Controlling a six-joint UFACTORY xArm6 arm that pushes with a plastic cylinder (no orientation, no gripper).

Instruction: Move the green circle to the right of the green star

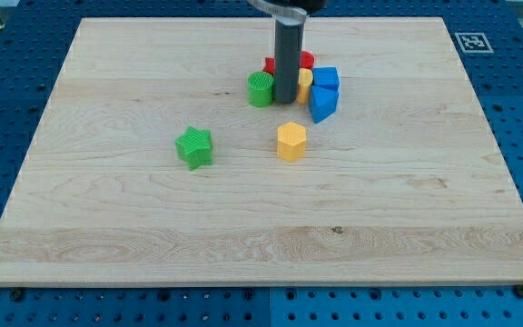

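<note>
On the table (107, 227), the green star (194, 147) lies furthest to the view's left, alone on bare wood. At about one o'clock from it sits the green circle (261, 89), at the left edge of a tight cluster. My tip (285, 99) rests just beside the circle, at its three o'clock, wedged between it and a yellow block (305, 84) whose shape is mostly hidden. There is no pincer on this rod, so nothing can be open or closed; it only pushes. Behind the rod a red block (270, 65) peeks out, with more red at its right. Two blue blocks (324, 94) close the cluster on the right, and a yellow hexagon (291, 141) stands apart at six o'clock from the cluster.

The circle looks small, rigid and light, with a ribbed top; it should slide readily but may roll off a rounded contact. I judge a push from its twelve o'clock side best.

A square marker (469, 41) sits at the table's top right corner; no readable writing shows.
</note>
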